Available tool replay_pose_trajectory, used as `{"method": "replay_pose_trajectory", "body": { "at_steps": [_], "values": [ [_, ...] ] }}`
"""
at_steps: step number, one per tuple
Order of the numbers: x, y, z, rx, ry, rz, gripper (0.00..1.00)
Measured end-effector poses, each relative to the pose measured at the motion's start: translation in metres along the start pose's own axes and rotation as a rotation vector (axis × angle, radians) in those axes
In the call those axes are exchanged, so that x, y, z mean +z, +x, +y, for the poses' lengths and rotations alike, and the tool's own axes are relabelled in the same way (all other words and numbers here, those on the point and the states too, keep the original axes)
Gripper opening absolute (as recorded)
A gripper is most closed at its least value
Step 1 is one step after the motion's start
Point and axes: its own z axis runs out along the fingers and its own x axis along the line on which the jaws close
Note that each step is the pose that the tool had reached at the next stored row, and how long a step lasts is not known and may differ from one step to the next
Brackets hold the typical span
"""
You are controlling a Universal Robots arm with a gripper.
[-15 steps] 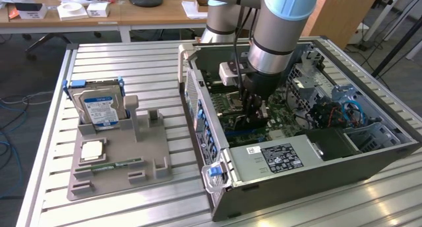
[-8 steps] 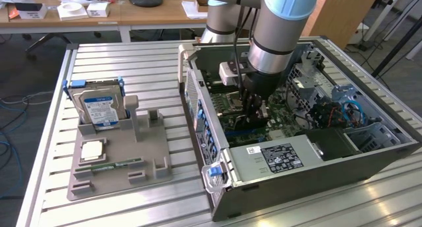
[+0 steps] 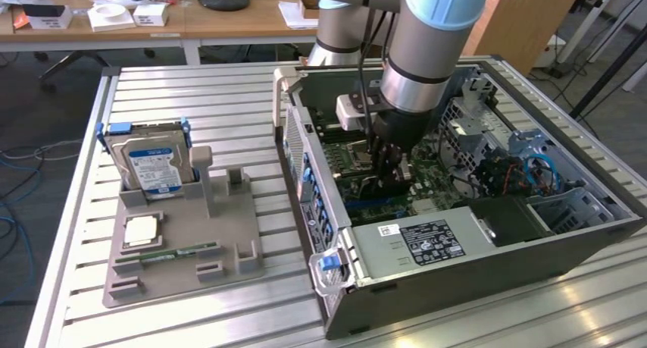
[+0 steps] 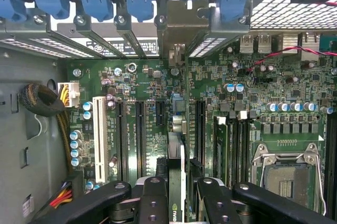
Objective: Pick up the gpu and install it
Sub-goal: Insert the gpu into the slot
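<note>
Black gpu (image 4: 177, 182) | edge-on between jaws | over motherboard (image 4: 142, 84)

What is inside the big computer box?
Inside the computer case sits a green motherboard. The gripper holds the gpu edge-on above its slots. The gpu hides the slot beneath it.

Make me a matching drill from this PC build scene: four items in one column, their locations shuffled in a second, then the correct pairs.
Items:
1. gpu
2. hard drive
3. memory stick
4. power supply

Locations:
A. upright in the grey parts holder
B. lying flat near the holder's front
C. edge-on between the jaws over the motherboard
D. inside the computer case, white sticker on top

Pairs: 1-C, 2-A, 3-B, 4-D
</note>
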Motion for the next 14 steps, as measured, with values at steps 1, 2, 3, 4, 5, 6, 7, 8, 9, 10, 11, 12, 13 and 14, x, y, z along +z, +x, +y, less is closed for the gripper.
{"method": "replay_pose_trajectory", "body": {
  "at_steps": [1,2,3,4,5,6,7,8,9,10,11,12,13,14],
  "values": [
    [-0.0003,0.0000,0.0000,0.000,-0.0001,0.0001,0.26],
    [-0.0003,0.0000,0.0000,0.000,0.0000,0.0001,0.26],
    [-0.0003,0.0000,0.0000,0.000,0.0000,0.0001,0.26],
    [-0.0003,0.0000,0.0000,0.000,-0.0001,0.0001,0.26],
    [-0.0003,0.0000,0.0000,0.000,0.0000,0.0000,0.26],
    [-0.0003,0.0000,0.0000,0.000,0.0000,0.0000,0.26],
    [-0.0003,0.0000,0.0000,0.000,0.0000,0.0001,0.26],
    [-0.0004,-0.0001,0.0000,0.000,0.0000,0.0002,0.26],
    [-0.0004,-0.0002,0.0000,0.000,-0.0001,0.0002,0.26],
    [-0.0004,-0.0002,0.0000,-0.002,-0.0001,0.0002,0.26],
    [-0.0003,-0.0002,0.0000,-0.004,-0.0002,0.0001,0.26],
    [-0.0003,-0.0002,0.0000,-0.007,-0.0002,0.0000,0.26],
    [-0.0003,-0.0002,0.0000,-0.010,-0.0002,0.0000,0.26],
    [-0.0003,-0.0003,0.0000,-0.012,-0.0003,0.0000,0.26]
  ]
}}
